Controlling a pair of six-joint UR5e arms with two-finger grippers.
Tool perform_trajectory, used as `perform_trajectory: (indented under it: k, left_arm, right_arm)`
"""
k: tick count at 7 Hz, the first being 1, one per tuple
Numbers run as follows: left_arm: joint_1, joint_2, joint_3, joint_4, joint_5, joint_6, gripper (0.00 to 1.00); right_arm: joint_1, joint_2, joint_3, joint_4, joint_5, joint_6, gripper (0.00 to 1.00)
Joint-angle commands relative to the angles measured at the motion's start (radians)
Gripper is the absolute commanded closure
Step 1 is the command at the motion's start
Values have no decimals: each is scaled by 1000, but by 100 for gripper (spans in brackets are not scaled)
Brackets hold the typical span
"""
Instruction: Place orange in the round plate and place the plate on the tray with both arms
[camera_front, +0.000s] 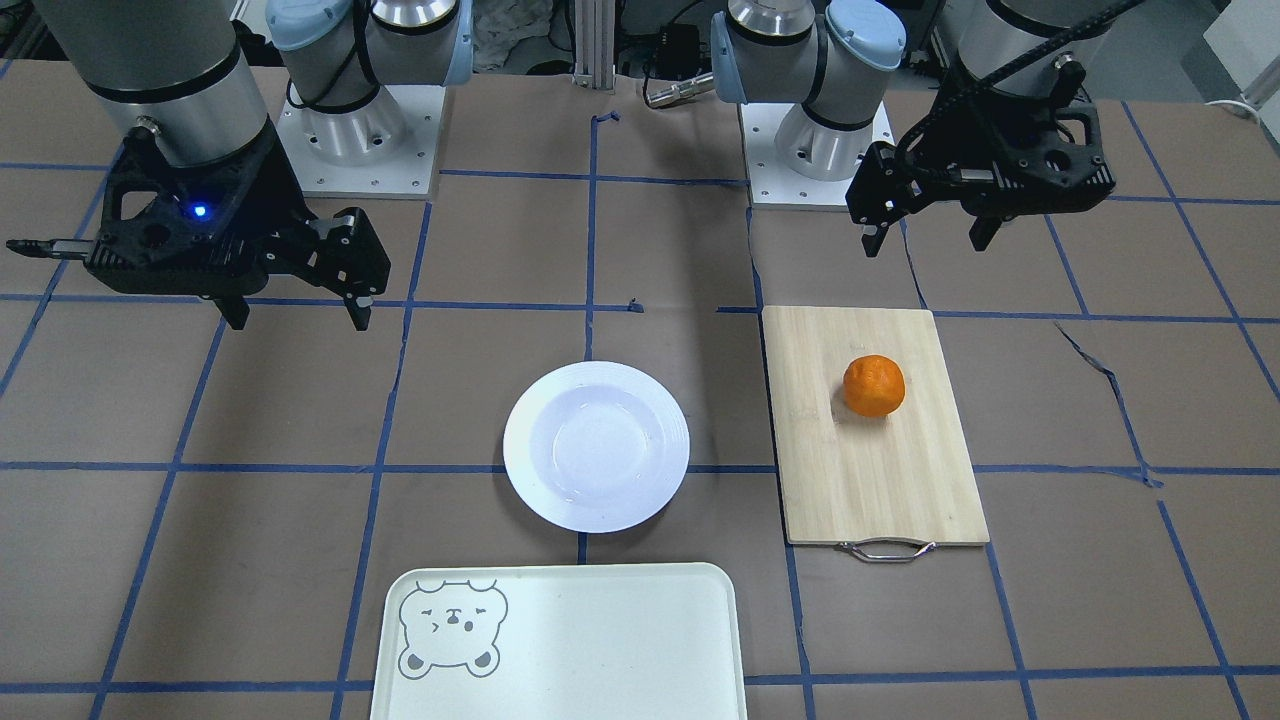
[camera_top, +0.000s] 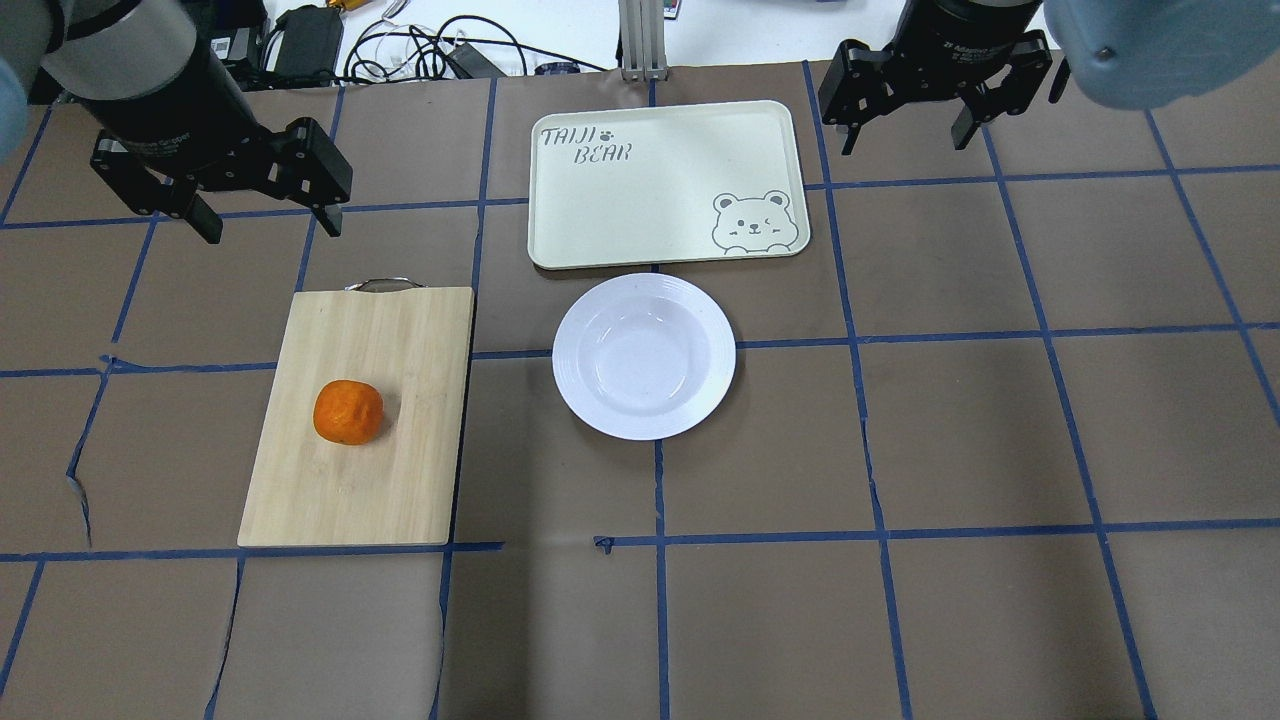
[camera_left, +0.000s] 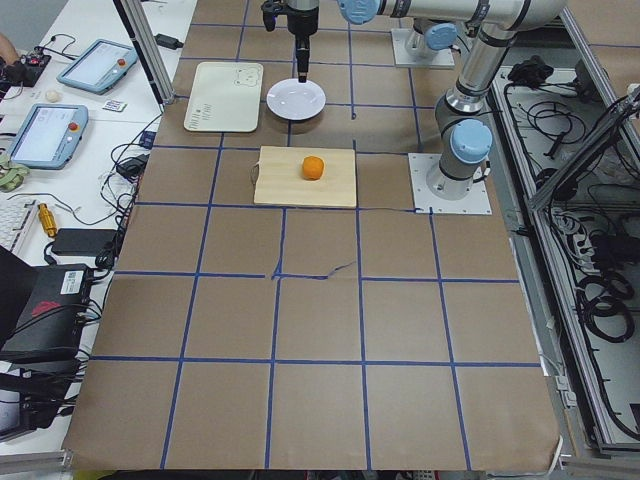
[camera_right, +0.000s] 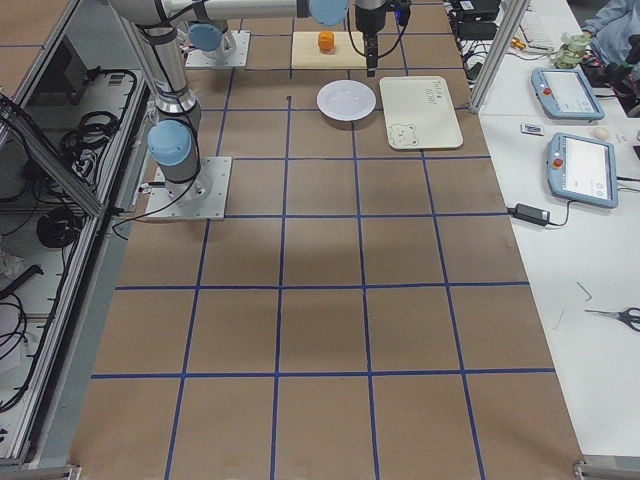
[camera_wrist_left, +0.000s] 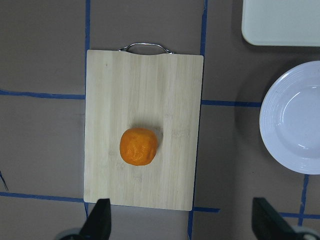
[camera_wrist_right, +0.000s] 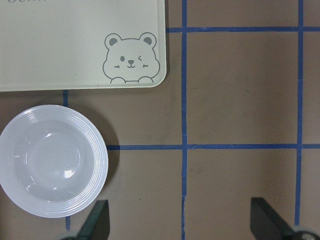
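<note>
The orange (camera_front: 874, 385) (camera_top: 348, 411) (camera_wrist_left: 138, 146) rests near the middle of a wooden cutting board (camera_top: 380, 480). An empty white round plate (camera_front: 596, 445) (camera_top: 644, 356) (camera_wrist_right: 52, 167) lies on the table between the board and the cream tray (camera_front: 600, 640) (camera_top: 650, 190) (camera_wrist_right: 60, 50), which carries a bear face. My left gripper (camera_front: 928, 243) (camera_top: 270, 228) (camera_wrist_left: 184, 222) hangs open, raised off the table above the board, holding nothing. My right gripper (camera_front: 298, 320) (camera_top: 905, 142) (camera_wrist_right: 181, 222) hovers open and empty, off to the side of the tray and plate.
The cutting board's metal handle (camera_front: 886, 549) points away from the robot. Brown paper with blue tape lines (camera_top: 860, 340) covers the table. Tablets and cables (camera_left: 45, 135) sit on the side bench beyond the tray.
</note>
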Motion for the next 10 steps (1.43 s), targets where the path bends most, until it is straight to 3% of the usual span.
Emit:
perform_trajectory:
  k: [1,5,6,9,10]
  left_arm:
    - [0,1,4,7,1,-9,0]
    - [23,-28,-29,1,2,0,0]
    - [28,-34,-104,31,-1,-3,0]
    - [188,-65,-409,340,-18,90,0]
    - [195,-85,-499,460,-45,123,0]
  right_arm:
    - [1,0,0,2,0,1,0]
    - [-1,0,0,5,0,1,0]
    - [-1,2,0,5,2,1,0]
    - [-1,2,0,6,2,1,0]
    - [-1,2,0,6,2,1,0]
